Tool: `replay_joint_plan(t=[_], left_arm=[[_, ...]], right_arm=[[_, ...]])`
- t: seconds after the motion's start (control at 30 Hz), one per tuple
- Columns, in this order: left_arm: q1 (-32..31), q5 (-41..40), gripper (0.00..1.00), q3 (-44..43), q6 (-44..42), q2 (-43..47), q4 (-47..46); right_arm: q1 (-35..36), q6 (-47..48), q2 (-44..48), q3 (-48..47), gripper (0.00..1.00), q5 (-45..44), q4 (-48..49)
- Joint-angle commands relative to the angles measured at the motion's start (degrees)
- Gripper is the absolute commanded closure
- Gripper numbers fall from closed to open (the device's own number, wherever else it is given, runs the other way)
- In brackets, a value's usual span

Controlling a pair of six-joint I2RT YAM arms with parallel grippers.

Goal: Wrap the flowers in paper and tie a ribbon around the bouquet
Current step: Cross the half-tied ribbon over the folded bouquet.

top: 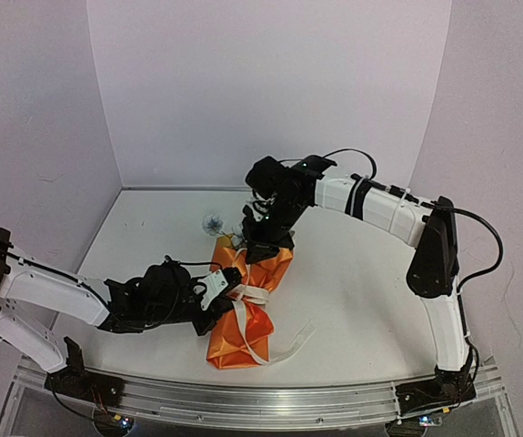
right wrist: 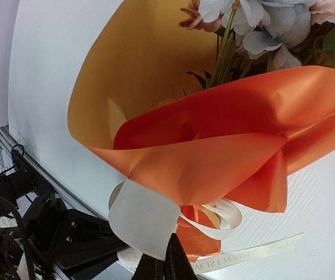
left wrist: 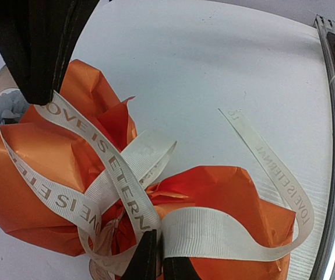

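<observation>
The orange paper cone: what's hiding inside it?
The flowers: pale blue, white and pink blooms poke out of the paper at its wide end, with thin green stems against its yellow inside. The stems' lower ends are covered, wrapped where the ribbon cinches it.

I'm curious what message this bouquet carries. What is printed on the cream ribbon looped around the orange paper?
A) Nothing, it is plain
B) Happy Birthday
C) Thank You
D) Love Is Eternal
D: in the left wrist view, the tan lettering along the ribbon that loops over the orange paper reads LOVE IS ETERNAL.
</observation>
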State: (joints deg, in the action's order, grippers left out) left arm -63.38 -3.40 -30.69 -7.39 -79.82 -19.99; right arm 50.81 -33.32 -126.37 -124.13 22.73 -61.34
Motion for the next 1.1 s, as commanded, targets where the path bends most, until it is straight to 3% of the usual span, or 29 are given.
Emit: replay_joint_plan(t=[0.0, 0.6, 0.9, 1.07], left_arm=[[-0.25, 1.25, 0.93, -4.08, 0.04, -1.82, -1.36], [-0.23, 3.20, 0.90, -5.75, -1.15, 0.49, -0.44], [-0.01, -3.01, 0.86, -9.35, -0.66, -9.69, -1.78], [0.41, -4.92, 0.80, -10.47, 0.29, -11.53, -4.39]], right_arm=[[-0.34, -0.51, 0.01, -2.84, 1.00, -2.73, 0.30], [-0.52, -1.38, 0.81, -3.52, 0.99, -4.12, 1.60], [-0.49, -3.36, 0.97, -3.05, 0.97, 0.73, 3.63], [-0.43, -3.35, 3.33, 0.27, 0.90, 4.41, 4.54]])
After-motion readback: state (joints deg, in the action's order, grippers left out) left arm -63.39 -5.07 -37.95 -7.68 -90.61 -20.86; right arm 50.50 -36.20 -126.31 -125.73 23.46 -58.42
